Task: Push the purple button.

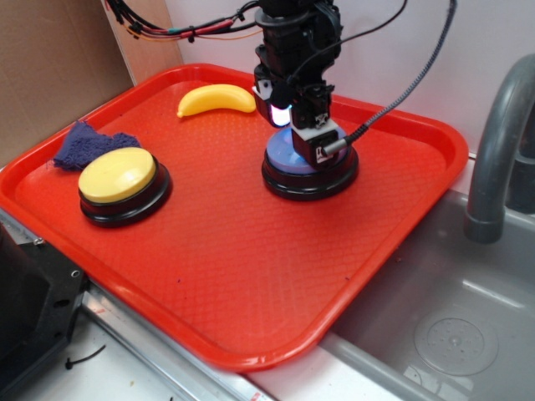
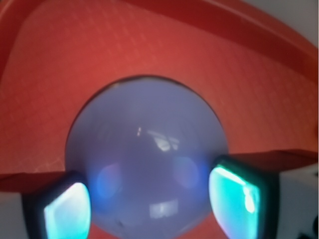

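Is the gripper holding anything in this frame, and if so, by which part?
Nothing is held. The gripper is open, its fingers spread over the purple button on the red tray, not clamping it.

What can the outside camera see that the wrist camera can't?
Only the exterior view shows the yellow button, the banana, the dark purple cloth, the grey sink with its faucet, and the robot arm from the side.

Only the wrist view shows two glowing teal fingers, standing apart on either side of the dome, and reflections on its glossy cap.

Both show the purple button, the gripper right over it, and the red tray.
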`<state>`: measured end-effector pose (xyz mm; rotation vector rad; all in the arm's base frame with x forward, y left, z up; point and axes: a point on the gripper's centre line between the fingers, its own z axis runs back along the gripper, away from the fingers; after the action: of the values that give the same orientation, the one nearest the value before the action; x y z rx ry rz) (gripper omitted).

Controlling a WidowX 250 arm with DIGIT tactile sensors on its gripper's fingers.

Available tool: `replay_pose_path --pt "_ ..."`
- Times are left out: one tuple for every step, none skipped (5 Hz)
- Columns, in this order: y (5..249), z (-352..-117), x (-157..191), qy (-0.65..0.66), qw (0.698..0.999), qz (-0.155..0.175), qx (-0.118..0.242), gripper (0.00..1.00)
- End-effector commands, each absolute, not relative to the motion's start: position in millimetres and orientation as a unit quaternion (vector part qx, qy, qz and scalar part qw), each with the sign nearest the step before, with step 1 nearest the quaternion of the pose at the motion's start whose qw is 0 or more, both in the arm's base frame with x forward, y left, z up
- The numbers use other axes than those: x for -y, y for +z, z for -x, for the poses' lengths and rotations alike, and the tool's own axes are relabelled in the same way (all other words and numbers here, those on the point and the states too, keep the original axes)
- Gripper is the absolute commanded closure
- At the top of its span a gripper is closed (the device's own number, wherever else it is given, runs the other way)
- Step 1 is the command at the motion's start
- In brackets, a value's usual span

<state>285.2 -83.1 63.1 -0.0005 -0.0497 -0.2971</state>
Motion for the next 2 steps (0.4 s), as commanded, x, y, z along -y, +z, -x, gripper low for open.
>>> replay_pose_path --pt "108.2 -284.4 87.7 -0.179 0.981 0.006 0.074 0.0" --pt "126.6 -277.1 87.3 -0.172 0.982 -0.011 0.074 0.0"
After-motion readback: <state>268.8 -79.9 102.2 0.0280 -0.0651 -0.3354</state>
